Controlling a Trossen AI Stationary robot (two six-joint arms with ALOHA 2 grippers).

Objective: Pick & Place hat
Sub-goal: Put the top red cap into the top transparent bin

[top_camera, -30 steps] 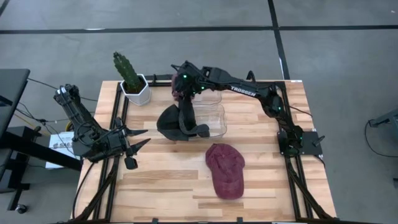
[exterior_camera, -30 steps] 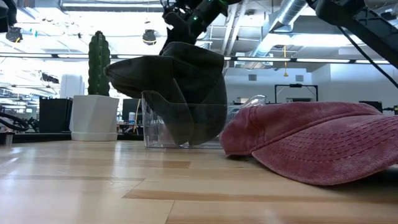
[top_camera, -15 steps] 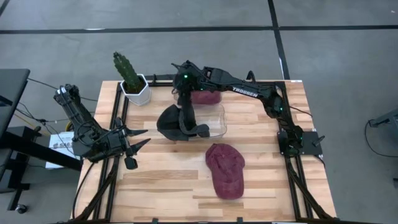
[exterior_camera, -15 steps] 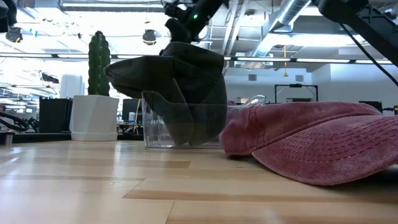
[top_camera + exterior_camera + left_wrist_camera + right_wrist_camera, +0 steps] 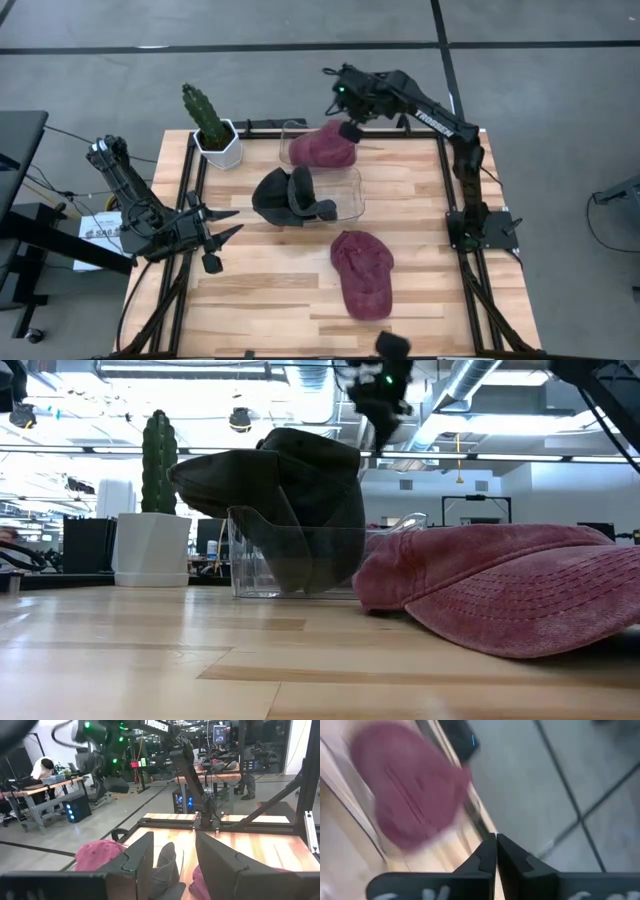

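A black hat (image 5: pixel 285 196) hangs over the left rim of a clear bin (image 5: pixel 345 195), partly inside it; it also shows in the low view (image 5: pixel 285 490). A dark red hat (image 5: pixel 322 146) lies in the bin's far part. Another red hat (image 5: pixel 362 272) lies on the table nearer the front (image 5: pixel 500 590). My right gripper (image 5: pixel 351 129) hovers shut above the bin's far right corner, holding nothing (image 5: pixel 496 842). My left gripper (image 5: pixel 222 228) waits open at the table's left edge.
A potted cactus (image 5: pixel 212 128) in a white pot stands at the far left corner. A dark object (image 5: pixel 390 345) shows at the table's near edge. Bare wood lies along the near left and at the right side of the table.
My right gripper has risen from over the bin's far left corner, swung toward the table's far right, and shut with nothing in it. The black hat stays draped on the bin's rim. The red hat in the bin is now uncovered from above.
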